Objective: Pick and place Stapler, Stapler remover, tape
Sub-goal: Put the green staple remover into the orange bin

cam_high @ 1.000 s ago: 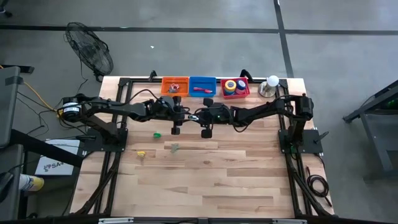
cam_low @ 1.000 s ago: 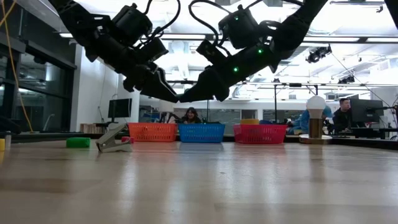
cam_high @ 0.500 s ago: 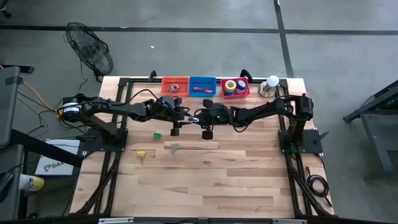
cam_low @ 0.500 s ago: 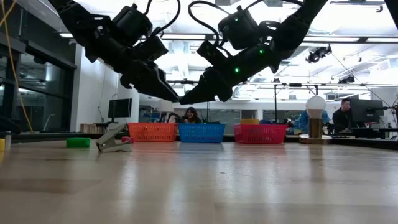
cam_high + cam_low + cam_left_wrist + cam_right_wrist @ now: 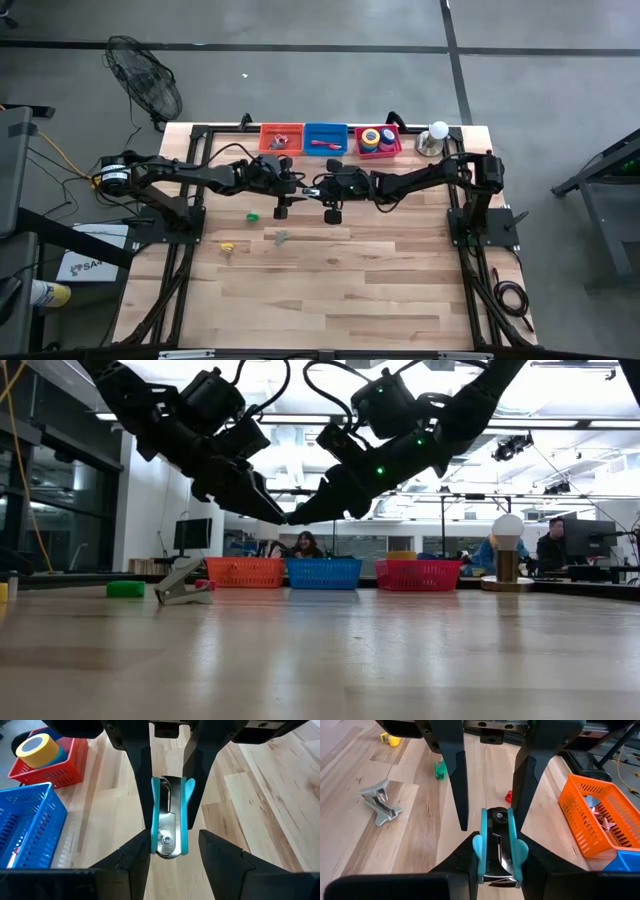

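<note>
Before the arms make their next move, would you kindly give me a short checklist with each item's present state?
1. Right gripper shut on the teal staple remover: ok.
2. Left gripper open, fingers flanking its free end: ok.
3. Left gripper closed on it: not ok.
4. Staple remover held clear above the table: ok.
5. Room left in the orange basket: cannot tell.

Both arms are reaching in over the far half of the table, meeting tip to tip near its middle. The left gripper [image 5: 281, 208] is pointing toward the right one with its fingers [image 5: 456, 780] partly open. The right gripper [image 5: 331, 212] is facing it, its fingers [image 5: 141, 775] closing on a teal-handled stapler remover [image 5: 168, 817] held between the two grippers above the tabletop.
</note>
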